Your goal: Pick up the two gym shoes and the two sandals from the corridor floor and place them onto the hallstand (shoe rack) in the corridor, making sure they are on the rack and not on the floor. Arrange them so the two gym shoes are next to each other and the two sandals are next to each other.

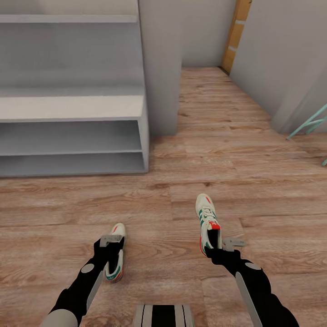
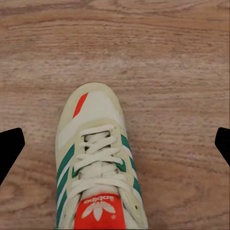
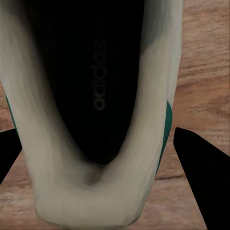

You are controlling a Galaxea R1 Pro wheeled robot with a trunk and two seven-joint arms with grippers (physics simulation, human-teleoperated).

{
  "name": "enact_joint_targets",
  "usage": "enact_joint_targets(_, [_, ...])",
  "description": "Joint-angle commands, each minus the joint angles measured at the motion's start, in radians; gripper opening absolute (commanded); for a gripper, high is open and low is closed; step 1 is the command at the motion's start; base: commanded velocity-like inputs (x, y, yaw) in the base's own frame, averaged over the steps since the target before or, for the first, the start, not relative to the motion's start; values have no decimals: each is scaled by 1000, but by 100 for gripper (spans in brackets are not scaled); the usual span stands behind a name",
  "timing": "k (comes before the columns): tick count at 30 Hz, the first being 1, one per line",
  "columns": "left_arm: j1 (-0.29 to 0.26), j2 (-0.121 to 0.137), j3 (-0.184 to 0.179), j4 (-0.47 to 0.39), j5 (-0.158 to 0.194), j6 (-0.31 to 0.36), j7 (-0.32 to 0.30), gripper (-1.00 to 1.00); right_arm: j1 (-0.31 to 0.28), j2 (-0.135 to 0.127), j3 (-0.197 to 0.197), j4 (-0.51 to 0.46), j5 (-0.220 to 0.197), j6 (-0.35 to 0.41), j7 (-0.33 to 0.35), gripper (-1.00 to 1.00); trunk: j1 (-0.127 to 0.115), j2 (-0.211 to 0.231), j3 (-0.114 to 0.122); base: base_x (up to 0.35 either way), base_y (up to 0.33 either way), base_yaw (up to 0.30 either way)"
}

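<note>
1. Pale grey-white hallstand with a low two-tier bench base and a stepped upper ledge [image 1: 72, 106] stands at the far left of the head view; its shelves carry no shoes; it rests on the light brown wood-plank corridor floor [image 1: 181, 190], which runs back to the grey walls.
2. Nearer the robot, the black left arm reaches down over the left gym shoe, a cream-white lace-up sneaker with green side stripes and a red-orange tongue patch [image 1: 116, 259]; this shoe lies flat on the planks, well apart from the hallstand; the left gripper [image 1: 110, 243] hangs above its middle.
3. In the left wrist view the same sneaker [image 2: 96, 163] sits between two black fingertips [image 2: 10, 143] that stand wide apart on either side, touching neither flank; the claw is spread and holds nothing.
4. Right of centre, the second gym shoe of the same cream, green and red-orange make [image 1: 206, 220] is held up off the floor, toe pointing away from the robot; the right gripper [image 1: 222, 247] is at its heel.
5. The right wrist view looks into that shoe's dark opening and cream collar [image 3: 96, 182]; black fingertips [image 3: 201, 163] flank it, closed on the heel and holding it.
6. At the far right edge, thin mint-green metal legs [image 1: 311, 125] stand on the floor.
</note>
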Motion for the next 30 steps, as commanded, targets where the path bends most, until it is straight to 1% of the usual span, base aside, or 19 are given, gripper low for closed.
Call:
enact_joint_targets(1, [-1,-2,8,0,-10,-4,-8,100,0,0,0,-1,-7,4,-2,-100,0,0,-2,0,0,171])
enact_joint_targets(6, [-1,-2,9,1,-10,-4,-7,100,0,0,0,-1,-7,4,1,-100,0,0,-7,0,0,166])
enact_joint_targets(13, [-1,-2,9,2,-10,-4,-8,100,0,0,0,-1,-7,4,1,-100,3,-2,-36,0,0,34])
enact_joint_targets(25, [-1,-2,7,2,-10,-4,-8,100,0,-1,-1,-1,-7,4,1,-100,3,-2,-39,0,0,1])
enact_joint_targets(30, [-1,-2,7,2,-10,-4,-8,100,0,-2,-1,-1,-7,4,1,-100,5,-3,-64,0,0,0])
